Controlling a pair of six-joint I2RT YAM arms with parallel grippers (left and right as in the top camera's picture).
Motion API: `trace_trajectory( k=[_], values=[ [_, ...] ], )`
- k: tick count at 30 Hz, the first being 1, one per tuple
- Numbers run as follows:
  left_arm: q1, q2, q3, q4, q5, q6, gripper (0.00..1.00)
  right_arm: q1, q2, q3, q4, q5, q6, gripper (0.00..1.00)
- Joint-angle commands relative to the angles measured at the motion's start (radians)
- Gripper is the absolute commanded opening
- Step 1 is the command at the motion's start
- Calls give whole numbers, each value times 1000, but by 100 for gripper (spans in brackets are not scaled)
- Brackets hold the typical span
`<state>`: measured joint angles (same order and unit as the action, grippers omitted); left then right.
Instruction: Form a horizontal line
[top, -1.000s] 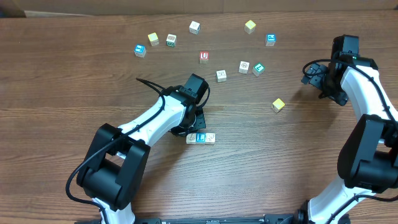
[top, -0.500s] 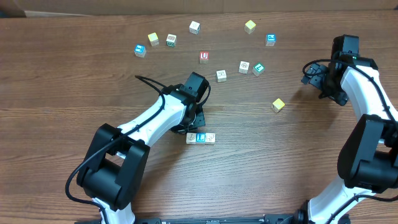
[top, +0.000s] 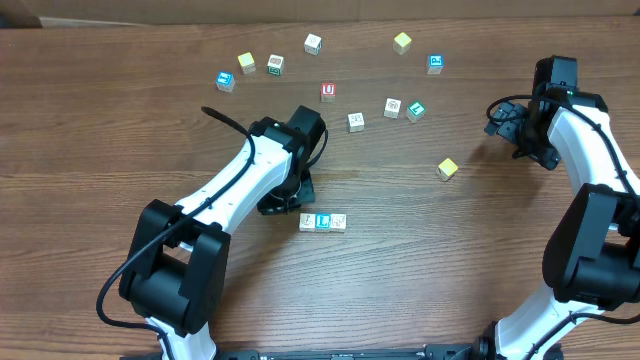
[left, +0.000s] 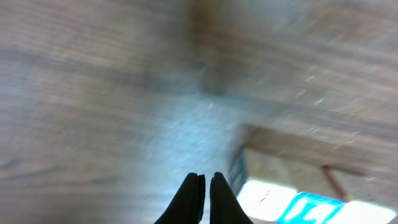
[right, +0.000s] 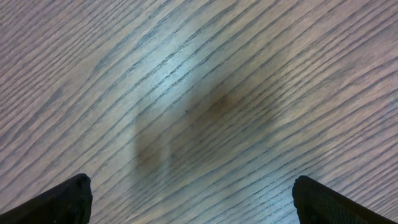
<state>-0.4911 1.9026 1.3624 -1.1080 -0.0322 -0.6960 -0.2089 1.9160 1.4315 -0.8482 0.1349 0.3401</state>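
The main risk is a knock to the row (top: 322, 222). The left fingers (left: 200, 186) are pinched shut on nothing and sit low, close to its near end, so a careless swing toward the loose cubes (top: 355, 122) could clip the end cube and skew or split the line. Fingers this tightly closed also cannot take a cube until they part, and parting them this near the row could nudge it. The left wrist view is blurred, so exact clearance cannot be told. It does show a blue-marked face just off to one side of the tips and a little ahead, apparently not touching. From overhead the row looks like three touching cubes lying level on the surface (top: 420, 270), just beside the left fingers, to their right. The right fingers (top: 498, 118) stand wide apart and empty, well apart from the row, with only a yellow cube (top: 447, 168) near them, so they pose little threat.
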Motion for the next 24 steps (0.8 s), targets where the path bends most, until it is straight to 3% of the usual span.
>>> trace_trajectory(
  k=[1, 24],
  values=[
    [-10, 10, -20, -27, -19, 24, 4, 0, -21, 21, 6, 3, -1, 100],
    [-47, 10, -87, 46, 86, 23, 4, 0, -21, 21, 6, 3, -1, 100]
  ],
)
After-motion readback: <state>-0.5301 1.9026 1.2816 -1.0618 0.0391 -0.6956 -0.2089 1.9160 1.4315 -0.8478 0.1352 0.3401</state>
